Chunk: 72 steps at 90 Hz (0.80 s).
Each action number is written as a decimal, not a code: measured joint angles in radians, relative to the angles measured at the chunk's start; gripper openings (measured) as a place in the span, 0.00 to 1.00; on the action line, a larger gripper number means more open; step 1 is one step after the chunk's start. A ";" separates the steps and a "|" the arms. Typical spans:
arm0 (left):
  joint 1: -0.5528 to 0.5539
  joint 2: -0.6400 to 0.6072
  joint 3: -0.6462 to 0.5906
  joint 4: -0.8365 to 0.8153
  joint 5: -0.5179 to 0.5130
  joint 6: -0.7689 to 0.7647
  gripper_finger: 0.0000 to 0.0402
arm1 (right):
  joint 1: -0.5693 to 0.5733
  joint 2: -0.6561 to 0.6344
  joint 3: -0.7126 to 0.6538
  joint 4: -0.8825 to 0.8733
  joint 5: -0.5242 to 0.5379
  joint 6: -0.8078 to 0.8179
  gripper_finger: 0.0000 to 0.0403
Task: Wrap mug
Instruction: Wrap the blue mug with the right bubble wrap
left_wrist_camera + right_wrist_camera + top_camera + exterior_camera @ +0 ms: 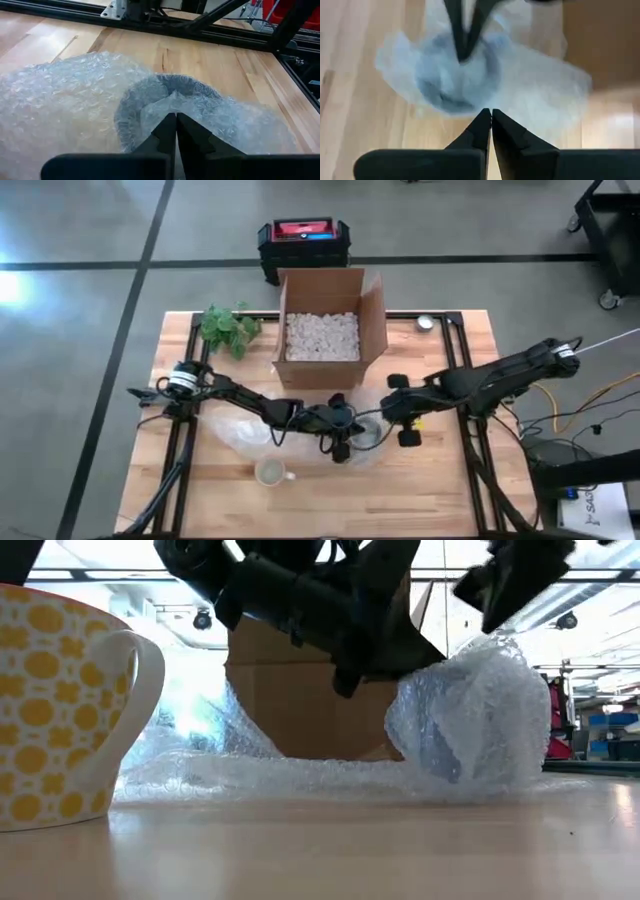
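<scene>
High view: both arms meet over the middle of the wooden bench (440, 490). The left claw (342, 448) sits right on the bubble wrap (235, 432), and the right claw (392, 420) is just beside it on the other side of the wrapped lump. A cardboard box (330, 325) full of packing peanuts is behind the two claws, with a small green plant (228, 328) off past the left arm. A yellow-patterned mug (271, 472) stands bare on the bench, on the near side of the left claw and apart from the wrap.

Low view: the yellow-patterned mug (60, 705) is up close and upright. The bubble wrap (470, 720) bulges into a mound with something greyish inside, right under the left claw (350, 680).

Left wrist view: left claw (176, 120) is clenched on a fold of bubble wrap (65, 100), pinching it over a grey mug (150, 100) directly ahead of the fingertips.

Right wrist view: right claw (491, 114) is clenched with nothing between the fingers, hanging just short of the wrapped grey mug (455, 75)
</scene>
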 joint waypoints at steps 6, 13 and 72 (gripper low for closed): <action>0.000 0.000 0.000 0.001 0.000 0.000 0.00 | -0.016 -0.061 -0.073 0.026 0.039 0.047 0.01; 0.000 0.000 0.000 0.003 0.000 0.000 0.00 | -0.029 -0.120 -0.165 0.075 0.084 0.087 0.01; 0.000 0.000 -0.001 0.020 0.000 -0.001 0.00 | -0.056 -0.065 -0.521 0.690 0.115 0.119 0.01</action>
